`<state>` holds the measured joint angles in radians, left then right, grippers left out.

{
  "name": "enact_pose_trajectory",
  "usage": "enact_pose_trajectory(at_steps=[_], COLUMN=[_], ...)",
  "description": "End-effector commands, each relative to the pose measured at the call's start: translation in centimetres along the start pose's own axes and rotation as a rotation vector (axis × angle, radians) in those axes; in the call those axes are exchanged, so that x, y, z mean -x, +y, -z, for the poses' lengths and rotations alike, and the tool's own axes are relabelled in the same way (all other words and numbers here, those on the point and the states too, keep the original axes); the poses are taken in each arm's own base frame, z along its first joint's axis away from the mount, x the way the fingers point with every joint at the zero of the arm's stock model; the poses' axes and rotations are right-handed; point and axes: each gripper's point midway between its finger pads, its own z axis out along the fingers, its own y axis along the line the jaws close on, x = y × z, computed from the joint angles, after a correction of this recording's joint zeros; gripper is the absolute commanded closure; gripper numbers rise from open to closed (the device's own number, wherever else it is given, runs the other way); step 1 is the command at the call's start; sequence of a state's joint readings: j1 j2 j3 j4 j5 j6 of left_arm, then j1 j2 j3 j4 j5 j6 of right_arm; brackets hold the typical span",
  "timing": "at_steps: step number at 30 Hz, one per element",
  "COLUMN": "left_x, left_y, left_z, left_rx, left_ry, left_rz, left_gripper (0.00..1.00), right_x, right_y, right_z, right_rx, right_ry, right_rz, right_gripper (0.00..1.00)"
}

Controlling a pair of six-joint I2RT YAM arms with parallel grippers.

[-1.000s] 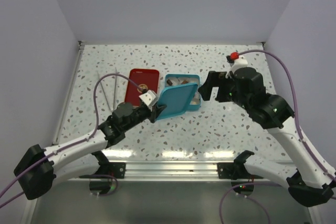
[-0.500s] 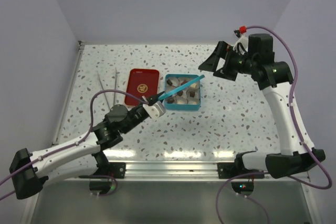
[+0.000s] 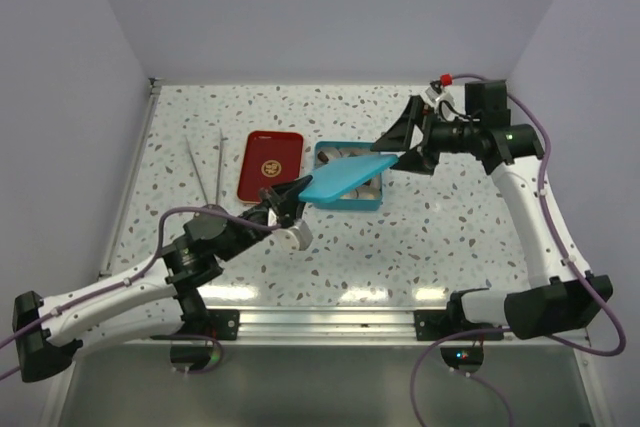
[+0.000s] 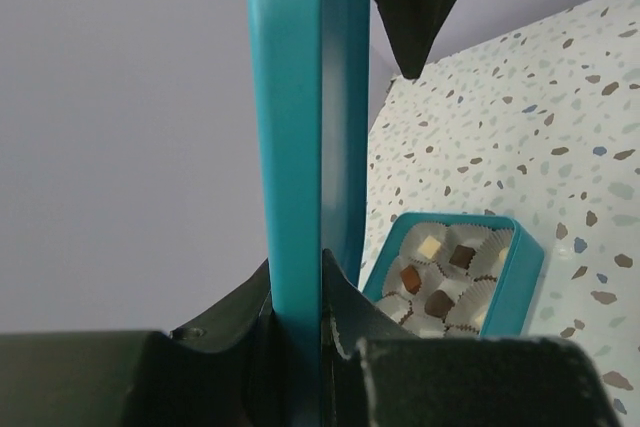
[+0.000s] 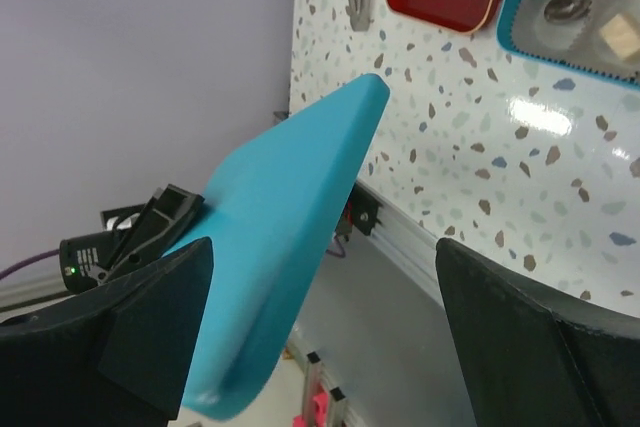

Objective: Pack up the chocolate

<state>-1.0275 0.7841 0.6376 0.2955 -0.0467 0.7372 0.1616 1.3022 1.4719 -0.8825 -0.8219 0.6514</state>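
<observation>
Left claw (image 3: 290, 195) is clamped tight on the near edge of the teal lid (image 3: 345, 175). In its wrist view the lid (image 4: 300, 97) stands on edge, rising straight up out of the claw (image 4: 300, 332). Off to the left claw's left sits a red tray (image 3: 268, 165), and past that a pair of metal tweezers (image 3: 205, 172) lies on the speckled tabletop (image 3: 450, 237).

Just beyond the left claw, under the raised lid, is the teal tin (image 3: 345, 204). The chocolate (image 4: 437, 303) is all in there, in white paper cups, mostly dark bits plus a cream one or two. The lid is up in the air over the tin, not on it.

Furthest out, the right claw (image 3: 405, 137) is spread wide at the lid's far end. From its wrist cam the lid (image 5: 290, 207) pokes into the gap of the claw (image 5: 322, 247). Can't tell if it touches either finger.
</observation>
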Motion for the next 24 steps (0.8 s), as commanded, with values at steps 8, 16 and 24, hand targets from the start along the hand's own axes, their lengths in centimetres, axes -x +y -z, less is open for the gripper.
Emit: enact_pose_trajectory(at_steps=[8, 16, 24], left_x=[3.3, 2.3, 2.7], left_y=[-1.8, -1.1, -0.7], left_z=[-0.1, 0.1, 0.2], left_rx=[-0.04, 0.051, 0.069], left_ry=[-0.085, -0.053, -0.07], left_rz=[-0.179, -0.261, -0.298], left_gripper=[0.96, 0.96, 0.96], right_x=[-2.1, -5.3, -6.6], right_y=[1.8, 1.2, 1.8], right_z=[-1.0, -2.0, -2.7], right_rx=[0.181, 0.182, 0.207], right_ry=[0.124, 0.228, 0.283], right_rz=[-0.113, -0.157, -0.17], right_gripper=[0.11, 0.26, 0.26])
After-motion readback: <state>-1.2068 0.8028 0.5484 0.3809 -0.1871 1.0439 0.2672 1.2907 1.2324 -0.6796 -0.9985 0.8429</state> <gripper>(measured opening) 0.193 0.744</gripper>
